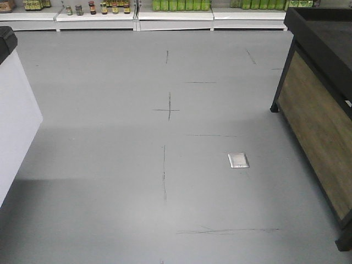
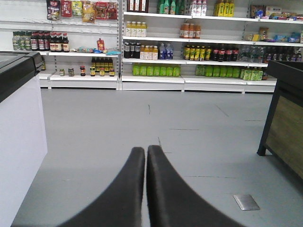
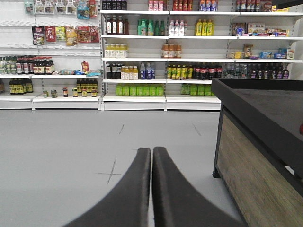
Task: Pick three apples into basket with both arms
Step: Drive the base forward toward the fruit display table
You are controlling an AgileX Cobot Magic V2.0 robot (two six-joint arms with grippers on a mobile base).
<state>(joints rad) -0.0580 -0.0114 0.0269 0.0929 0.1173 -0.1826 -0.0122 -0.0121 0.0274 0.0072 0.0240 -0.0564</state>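
Exterior front-facing view: bare grey floor point(image 1: 110, 181) with scuff lines and a small metal floor plate point(image 1: 238, 160). A white cabinet point(image 1: 14, 115) is at the left edge and a black-topped table point(image 1: 322, 104) with wood-look sides at the right. Neither arm shows here.
Apples: none in any view. A sliver of red point(image 3: 301, 128) at the edge of the right wrist view, above the table, is too small to name.
Basket: not in view either.
Left gripper point(image 2: 146, 150): jaws pressed together, tips touching or nearly so, with nothing between them. Below is open floor, with the white cabinet to its left.
Right gripper point(image 3: 152, 151): jaws likewise closed on nothing. The table is close on its right.
Why held so: closed, empty jaws aimed level across the aisle look like a tucked travelling posture rather than a reach. The picking seems not yet begun.
Pointing and long axis: each gripper's long axis runs straight ahead toward the stocked shelves point(image 2: 151, 71), roughly level with the floor. The stem direction of the apples and the long side of the basket cannot be told, since both are out of sight.
Next move: probably to bring the fruit into view. The table on the right is the likeliest place, and the jaws must open before any grasp.
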